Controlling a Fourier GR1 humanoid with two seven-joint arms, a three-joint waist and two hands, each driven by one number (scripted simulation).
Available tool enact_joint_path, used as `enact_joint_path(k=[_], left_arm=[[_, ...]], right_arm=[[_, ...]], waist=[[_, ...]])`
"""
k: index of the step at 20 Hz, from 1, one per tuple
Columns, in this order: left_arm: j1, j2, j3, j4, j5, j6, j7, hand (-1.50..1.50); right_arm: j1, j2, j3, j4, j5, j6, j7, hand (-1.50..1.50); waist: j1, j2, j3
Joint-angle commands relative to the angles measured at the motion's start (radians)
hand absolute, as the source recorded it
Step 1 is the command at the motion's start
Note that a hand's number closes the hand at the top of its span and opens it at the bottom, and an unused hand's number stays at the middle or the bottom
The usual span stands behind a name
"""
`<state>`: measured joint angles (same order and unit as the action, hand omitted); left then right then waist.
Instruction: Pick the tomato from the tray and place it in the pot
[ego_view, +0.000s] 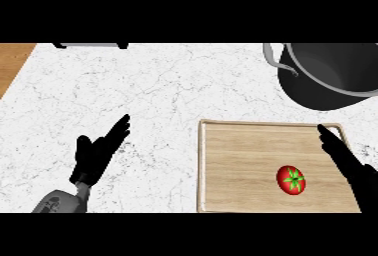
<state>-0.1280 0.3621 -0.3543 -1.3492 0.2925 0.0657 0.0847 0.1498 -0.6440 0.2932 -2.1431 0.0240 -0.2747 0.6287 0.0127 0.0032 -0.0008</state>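
Left hand (100, 152) and right hand (348, 162) both open, fingers straight.

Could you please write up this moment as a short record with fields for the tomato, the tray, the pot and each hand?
tomato: lying on the tray, untouched, right of centre
tray: wooden, on the white counter, lower right
pot: dark, at the view's upper right, beyond the tray, nothing visible inside
left hand: open, fingers straight, over the counter left of the tray
right hand: open, fingers straight, over the tray's right edge, beside the tomato
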Motion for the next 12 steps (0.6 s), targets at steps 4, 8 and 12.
enact_joint_path(k=[4, 8, 12], left_arm=[[0.001, -0.022, 0.042, 0.014, -0.03, -0.018, 0.012, 0.0], [-0.026, -0.059, 0.071, 0.081, -0.064, -0.044, -0.01, 0.0], [0.006, -0.075, 0.091, 0.024, -0.098, -0.042, 0.0, 0.0]], right_arm=[[-0.013, 0.061, 0.049, 0.23, 0.049, 0.12, -0.105, -1.5], [0.022, 0.08, -0.052, 0.307, 0.042, 0.155, -0.23, -1.5], [0.097, 0.119, -0.09, 0.28, 0.1, 0.136, -0.307, -1.5]], waist=[[-0.012, -0.002, 0.001], [-0.017, -0.003, 0.001], [-0.017, -0.004, 0.001]])
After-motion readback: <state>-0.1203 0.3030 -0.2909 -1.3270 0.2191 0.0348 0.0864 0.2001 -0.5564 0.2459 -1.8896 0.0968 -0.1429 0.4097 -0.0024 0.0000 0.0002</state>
